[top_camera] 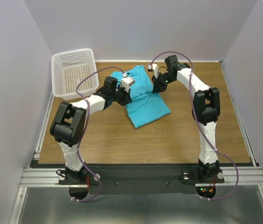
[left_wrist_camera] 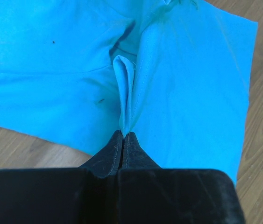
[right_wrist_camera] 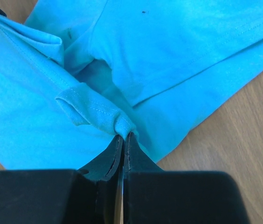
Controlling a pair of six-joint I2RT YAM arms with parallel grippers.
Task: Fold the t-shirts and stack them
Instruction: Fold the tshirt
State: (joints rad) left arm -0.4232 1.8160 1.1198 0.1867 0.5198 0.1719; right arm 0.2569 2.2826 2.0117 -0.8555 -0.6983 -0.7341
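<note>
One turquoise t-shirt (top_camera: pixel 145 100) lies on the wooden table between the two arms, partly folded, its lower end reaching toward the table's middle. My left gripper (top_camera: pixel 124 95) sits at the shirt's left side; in the left wrist view its jaws (left_wrist_camera: pixel 123 134) are shut on a pinched fold of the t-shirt (left_wrist_camera: pixel 192 84). My right gripper (top_camera: pixel 157 87) is at the shirt's right side, and its jaws (right_wrist_camera: pixel 124 136) are shut on a bunched hem of the t-shirt (right_wrist_camera: pixel 168 46). Both pinches are lifted slightly above the cloth lying below.
A white mesh basket (top_camera: pixel 74 72) stands tilted at the back left of the table (top_camera: pixel 168 140). Grey walls close in the left, right and back sides. Purple cables loop over both arms.
</note>
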